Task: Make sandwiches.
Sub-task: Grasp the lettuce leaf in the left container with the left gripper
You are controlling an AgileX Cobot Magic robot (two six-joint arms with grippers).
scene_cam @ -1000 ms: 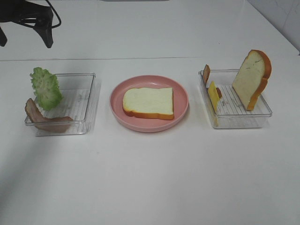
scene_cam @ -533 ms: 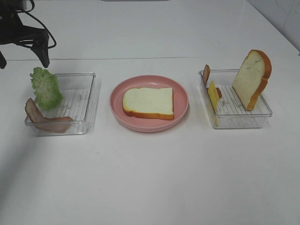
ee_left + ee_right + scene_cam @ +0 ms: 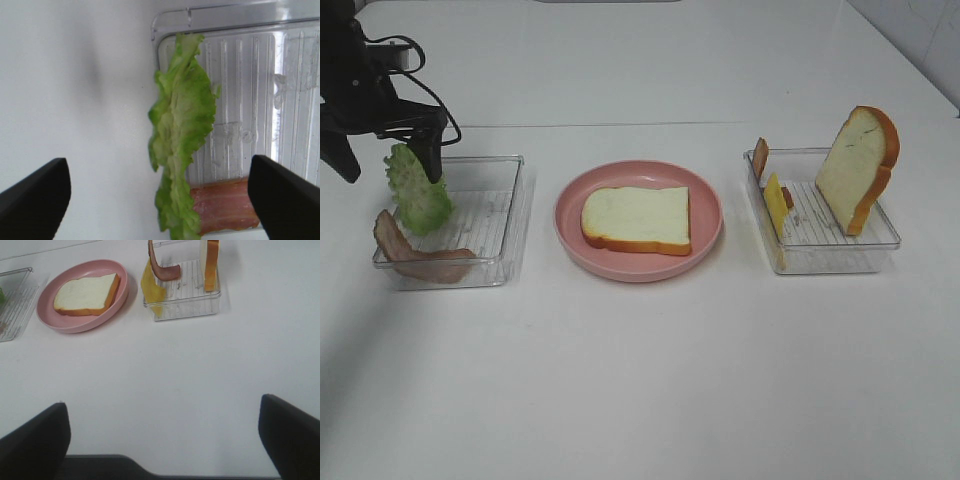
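Bread slice (image 3: 636,217) flat on pink plate (image 3: 708,215), lettuce (image 3: 418,200) upright

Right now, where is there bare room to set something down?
Widest: the table in front of the plate and both trays. Strips also lie bare between plate and left tray, and plate and right tray. Crowded: left tray's outer edge, where the left end effector straddles the lettuce.

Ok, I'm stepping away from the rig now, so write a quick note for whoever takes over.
Left gripper: open, jaws either side of the lettuce at the left tray, not gripping it.
Right gripper: open, empty, above the table.
Done: one bread slice lies flat on the pink plate.
Left to stack: lettuce, bacon strip beside it, then cheese, second bacon strip and upright bread slice from the right tray.
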